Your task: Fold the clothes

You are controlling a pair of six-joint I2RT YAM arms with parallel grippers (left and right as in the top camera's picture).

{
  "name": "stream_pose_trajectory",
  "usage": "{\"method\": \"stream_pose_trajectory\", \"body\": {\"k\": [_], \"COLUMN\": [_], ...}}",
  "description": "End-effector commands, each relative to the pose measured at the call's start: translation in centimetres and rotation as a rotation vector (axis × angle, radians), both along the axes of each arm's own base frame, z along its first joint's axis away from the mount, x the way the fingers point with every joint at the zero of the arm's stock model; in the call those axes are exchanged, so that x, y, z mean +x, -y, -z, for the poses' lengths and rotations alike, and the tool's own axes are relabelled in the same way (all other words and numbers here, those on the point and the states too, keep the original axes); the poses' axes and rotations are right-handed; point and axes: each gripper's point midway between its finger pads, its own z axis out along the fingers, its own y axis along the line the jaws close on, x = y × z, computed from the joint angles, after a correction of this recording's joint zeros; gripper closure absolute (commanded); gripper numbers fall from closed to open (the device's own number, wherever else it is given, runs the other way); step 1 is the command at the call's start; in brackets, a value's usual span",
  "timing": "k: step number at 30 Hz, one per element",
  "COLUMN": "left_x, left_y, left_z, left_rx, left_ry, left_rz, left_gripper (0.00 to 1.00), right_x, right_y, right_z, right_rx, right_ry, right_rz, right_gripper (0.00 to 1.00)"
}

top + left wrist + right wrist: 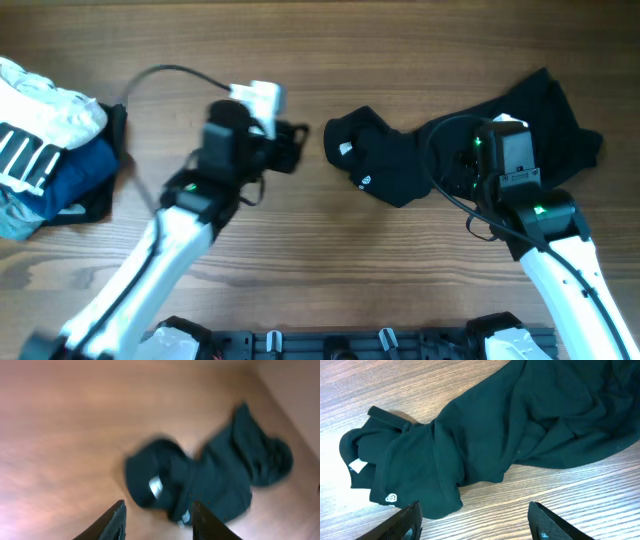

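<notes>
2 grippers, both with fingers apart and empty: my right gripper (474, 515) hangs over the black T-shirt (400, 165), crumpled lengthwise left-to-right toward the surface's (320, 260) far right corner, my left gripper (297, 145) just beside its left end.

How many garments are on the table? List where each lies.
5: black T-shirt at centre-right; white striped garment atop blue, black and grey-blue garments at left edge. More may be hidden beneath.
</notes>
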Motion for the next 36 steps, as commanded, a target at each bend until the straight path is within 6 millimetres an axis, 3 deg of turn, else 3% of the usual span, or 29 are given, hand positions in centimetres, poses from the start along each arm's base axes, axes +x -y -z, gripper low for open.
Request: {"method": "stream_pose_trajectory", "body": {"k": [1, 7, 12, 18, 21, 25, 27, 30, 36], "left_x": [-1.8, -3.2, -3.1, -2.8, -1.6, 0.0, 0.1, -0.1, -0.6], "left_y": [6.5, 13.1, 14.0, 14.2, 14.5, 14.0, 13.8, 13.5, 13.1], "left_z": [5.7, 13.4, 18.9, 18.7, 16.0, 10.5, 9.4, 10.3, 15.4], "left_rx": [0.002, 0.023, 0.082, 0.076, 0.041, -0.019, -0.029, -0.009, 0.063], "left_ry": [-0.114, -0.136, -0.150, -0.134, -0.081, 0.015, 0.032, 0.004, -0.086], "left_rz": [0.185, 0.325, 0.310, 0.313, 0.302, 0.273, 0.267, 0.263, 0.248], "left_gripper": [0.55, 0.53, 0.51, 0.52, 0.54, 0.53, 0.52, 0.43, 0.42], "right_x": [-0.2, -0.8, -1.3, -1.4, -1.4, -1.4, -1.4, -1.4, -1.6], "right_y": [-0.3, -0.1, 0.0, 0.0, 0.0, 0.0, 0.0, 0.0, 0.0], "right_z": [0.2, 0.6, 1.0, 1.0, 1.0, 1.0, 1.0, 1.0, 1.1], "right_rx": [0.038, 0.034, 0.028, 0.027, 0.027, 0.027, 0.027, 0.027, 0.026], "right_ry": [-0.012, -0.042, -0.067, -0.073, -0.073, -0.073, -0.073, -0.073, -0.081], "right_rz": [0.031, 0.036, 0.036, 0.037, 0.037, 0.037, 0.037, 0.037, 0.037], "right_gripper": [0.31, 0.30, 0.30, 0.30, 0.30, 0.30, 0.30, 0.30, 0.30]}}
